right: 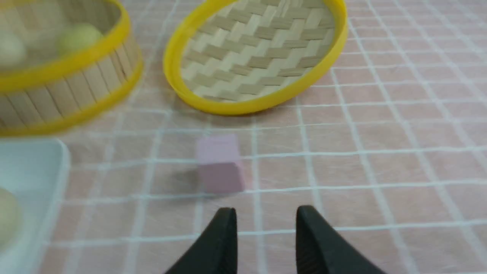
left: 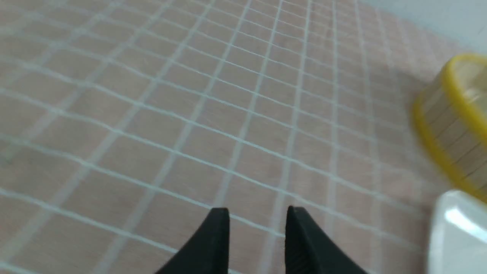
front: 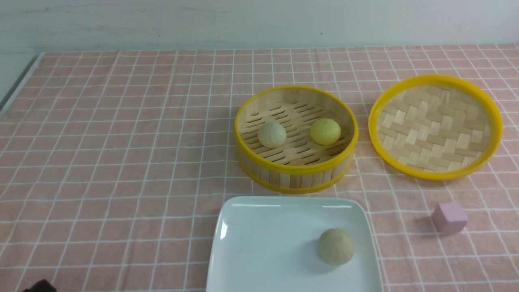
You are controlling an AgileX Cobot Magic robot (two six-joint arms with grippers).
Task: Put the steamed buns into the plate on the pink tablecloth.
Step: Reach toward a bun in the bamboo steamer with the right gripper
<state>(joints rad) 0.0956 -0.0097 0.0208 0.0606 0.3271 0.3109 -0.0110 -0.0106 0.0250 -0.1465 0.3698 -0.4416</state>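
One greyish-beige steamed bun [front: 336, 246] lies on the right part of the white square plate [front: 259, 243] at the front of the pink tablecloth [front: 121, 142]. A pale pleated bun [front: 272, 134] and a smooth yellow bun [front: 325, 131] sit in the bamboo basket [front: 296, 168] behind the plate. My left gripper [left: 258, 213] hangs open over bare cloth to the left of the plate [left: 460, 232], holding nothing. My right gripper [right: 266, 213] is open and empty too, above the cloth just short of the pink cube [right: 220, 167]. The front view shows only a dark tip at its bottom left corner.
The yellow-rimmed woven lid [front: 436, 125] lies flat to the right of the basket. A small pink cube [front: 449, 217] stands right of the plate. A pale wall runs behind the table's far edge.
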